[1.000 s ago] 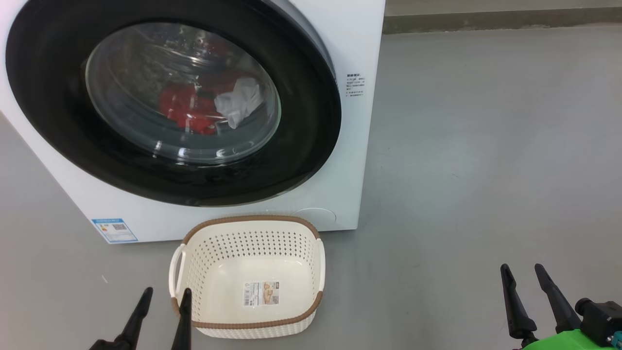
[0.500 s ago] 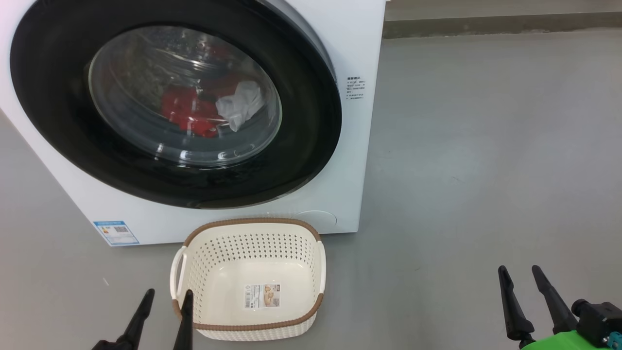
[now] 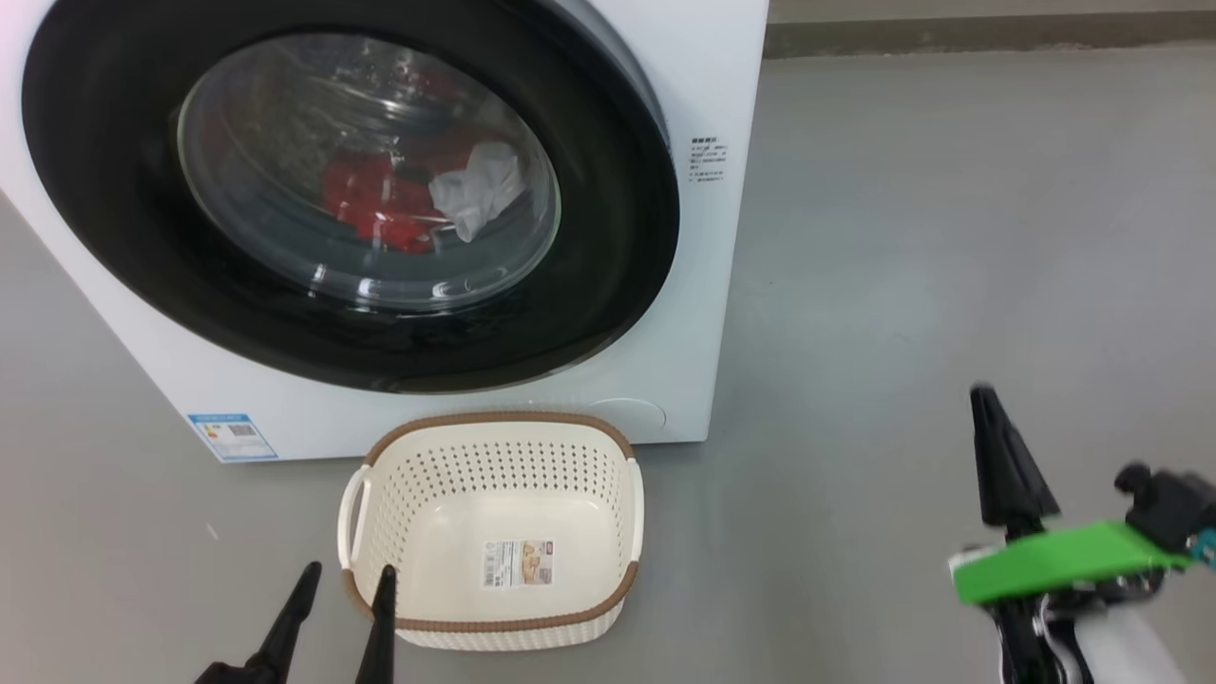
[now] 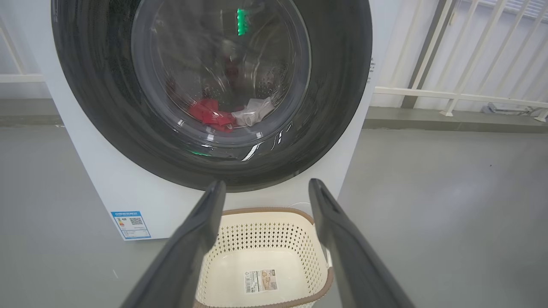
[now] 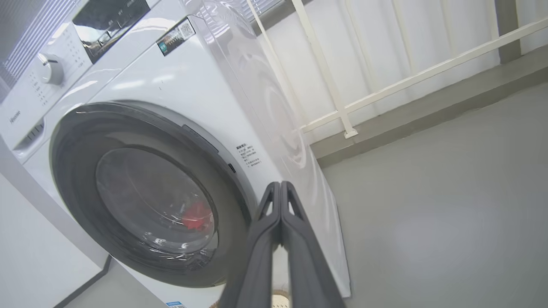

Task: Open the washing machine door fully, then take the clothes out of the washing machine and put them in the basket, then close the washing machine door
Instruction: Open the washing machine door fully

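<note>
Black-rimmed door [image 3: 608,237] is shut, red clothes [image 3: 380,204] lying behind its glass [image 3: 275,123], the basket [image 3: 499,418] empty just in front. Right gripper [image 5: 280,186] is pinched together on nothing, left gripper [image 4: 266,184] spread wide. Opening isn't begun; next, I reckon, that closed gripper must hook the door's right edge.

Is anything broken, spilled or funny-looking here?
Nothing stands out. The washing machine door looks closed with the clothes behind its glass, and the basket sits upright and empty on the floor in front.

White washing machine [image 3: 684,76], black-rimmed door [image 3: 608,285], red and white clothes [image 3: 418,204], cream perforated brown-rimmed basket [image 3: 494,627].
</note>
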